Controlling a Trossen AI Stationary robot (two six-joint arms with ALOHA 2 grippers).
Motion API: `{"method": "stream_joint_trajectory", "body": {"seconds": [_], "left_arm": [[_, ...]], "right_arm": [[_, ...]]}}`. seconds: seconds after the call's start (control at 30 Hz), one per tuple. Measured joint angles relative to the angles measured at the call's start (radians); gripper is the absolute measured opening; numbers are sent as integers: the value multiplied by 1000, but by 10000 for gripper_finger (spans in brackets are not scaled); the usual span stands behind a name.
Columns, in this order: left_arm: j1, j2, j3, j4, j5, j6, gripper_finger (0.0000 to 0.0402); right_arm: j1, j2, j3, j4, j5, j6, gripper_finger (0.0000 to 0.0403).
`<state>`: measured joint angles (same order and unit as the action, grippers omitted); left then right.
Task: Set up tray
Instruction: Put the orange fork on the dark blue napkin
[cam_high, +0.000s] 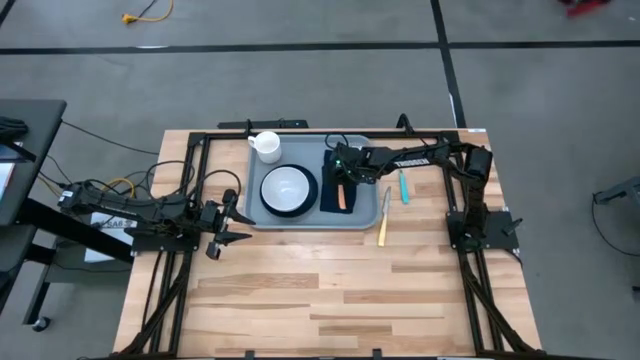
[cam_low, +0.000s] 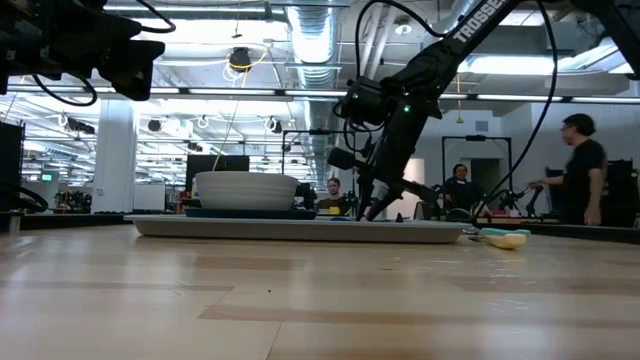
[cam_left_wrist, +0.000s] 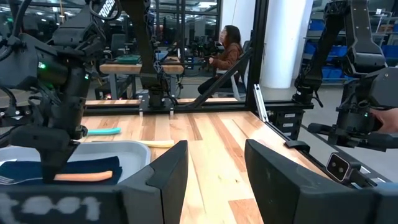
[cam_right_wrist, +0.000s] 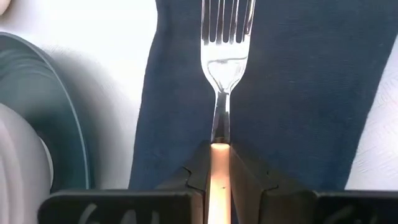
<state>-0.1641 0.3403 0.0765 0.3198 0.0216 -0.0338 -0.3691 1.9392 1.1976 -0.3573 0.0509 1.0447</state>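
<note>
The light grey-blue tray (cam_high: 303, 222) sits at the table's far middle. On it are a white mug (cam_high: 266, 145), a white bowl (cam_high: 287, 188) on a dark plate, and a navy napkin (cam_high: 332, 196) at its right end. A fork (cam_right_wrist: 226, 37) with an orange handle lies along the napkin. My right gripper (cam_high: 345, 176) reaches down over the napkin and is shut on the fork. My left gripper (cam_high: 232, 222) waits open above the table, just left of the tray's near left corner. My right gripper pinches the fork's orange handle (cam_right_wrist: 218, 163) between its two fingers, at the end next to the metal neck. The fingers come from above, slanting in from the table's right. The fork lies level along the navy napkin (cam_left_wrist: 93, 167), with its tines (cam_right_wrist: 226, 22) over the cloth.
A teal-handled utensil (cam_high: 404, 187) and a yellow-handled one (cam_high: 383, 226) lie on the bare wood right of the tray. The wooden table's near half (cam_high: 330, 300) holds nothing. People stand and sit in the room beyond the far edge.
</note>
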Motion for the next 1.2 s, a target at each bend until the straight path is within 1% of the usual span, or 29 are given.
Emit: {"method": "stream_joint_trajectory", "body": {"seconds": [0.17,0.57,0.9,1.2], "left_arm": [[0,0,0,0,0,0,148],[0,0,0,0,0,0,148],[0,0,0,0,0,0,148],[0,0,0,0,-1,-1,148]], "right_arm": [[0,0,0,3,0,3,36],[0,0,0,3,0,3,55],[-3,0,0,9,4,-1,57],[-7,0,0,61,6,-24,57]]}}
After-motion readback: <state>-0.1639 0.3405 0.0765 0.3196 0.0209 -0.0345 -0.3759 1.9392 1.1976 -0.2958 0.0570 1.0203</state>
